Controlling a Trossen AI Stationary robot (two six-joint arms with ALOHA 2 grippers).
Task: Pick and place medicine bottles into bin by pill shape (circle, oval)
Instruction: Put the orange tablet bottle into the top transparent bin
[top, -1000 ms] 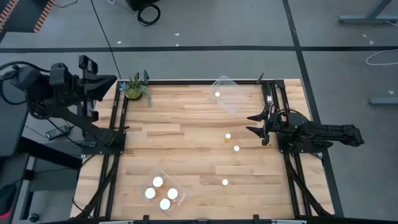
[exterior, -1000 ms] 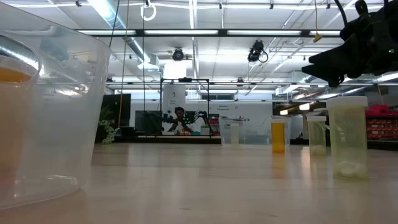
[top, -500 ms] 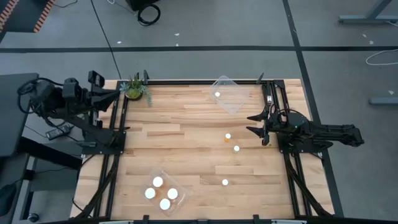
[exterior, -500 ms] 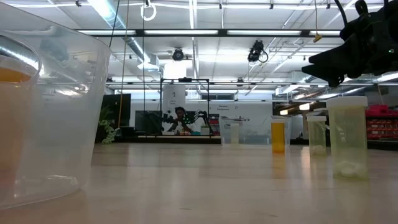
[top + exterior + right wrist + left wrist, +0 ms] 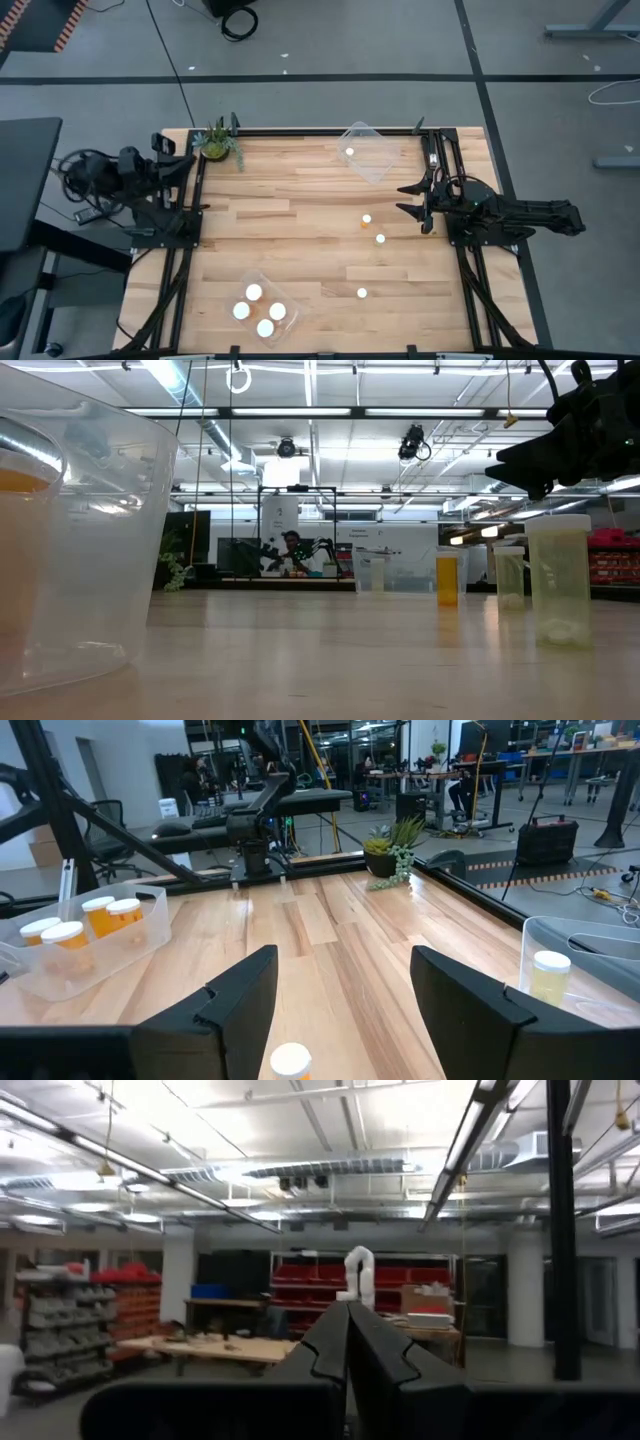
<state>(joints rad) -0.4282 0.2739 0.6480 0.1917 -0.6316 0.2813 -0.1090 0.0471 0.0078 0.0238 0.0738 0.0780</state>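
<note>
Robotics lab / workshop floor — beyond the wooden table (image 5: 300,240): exposed ceiling ducts (image 5: 330,1170), strip lights, shelving with red bins (image 5: 400,1275), a white robot arm (image 5: 360,1275) (on a bench), office chairs (image 5: 105,820).

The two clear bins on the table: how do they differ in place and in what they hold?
The near bin sits at the table's front-left part and holds four white-capped bottles. The far bin sits at the back edge, right of the middle, and holds only one bottle. The near bin lies closer to the left arm's side, the far bin closer to the right arm's. Both are clear plastic and set askew.
</note>
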